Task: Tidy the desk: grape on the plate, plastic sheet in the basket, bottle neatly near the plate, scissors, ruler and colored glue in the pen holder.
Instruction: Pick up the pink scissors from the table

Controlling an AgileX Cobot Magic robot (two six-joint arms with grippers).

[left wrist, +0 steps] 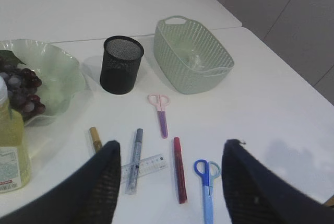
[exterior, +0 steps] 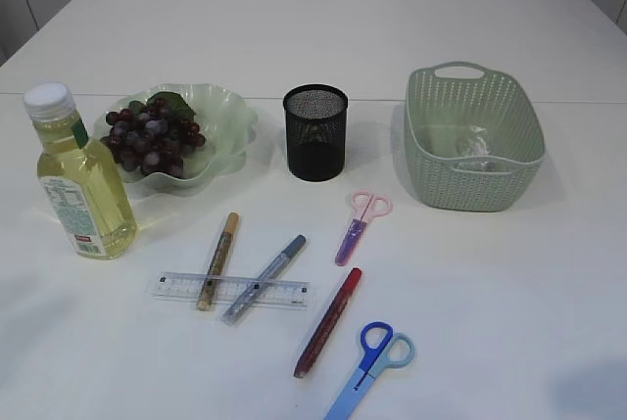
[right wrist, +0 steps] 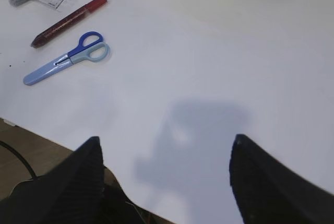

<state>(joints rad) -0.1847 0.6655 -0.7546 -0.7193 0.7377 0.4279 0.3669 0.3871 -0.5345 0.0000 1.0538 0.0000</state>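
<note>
Exterior view, left to right: bottle (exterior: 80,177) beside the plate (exterior: 227,116) holding grapes (exterior: 152,136); ruler (exterior: 230,290) on two glue pens (exterior: 217,259); holder (exterior: 315,132) empty; plastic sheet (exterior: 475,149) in the basket (exterior: 509,170). Left gripper (left wrist: 169,174) and right gripper (right wrist: 164,169) hover, jaws apart, empty. Best lift the ruler first, clearing the glue pens.

Black pincer fingers (left wrist: 99,192) — broad, finely ribbed; matte.

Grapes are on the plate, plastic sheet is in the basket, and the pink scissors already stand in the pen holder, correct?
Not quite. The exterior view shows the pink scissors lying on the table in front of the pen holder. Grapes on the plate and plastic sheet in the basket are right.
</note>
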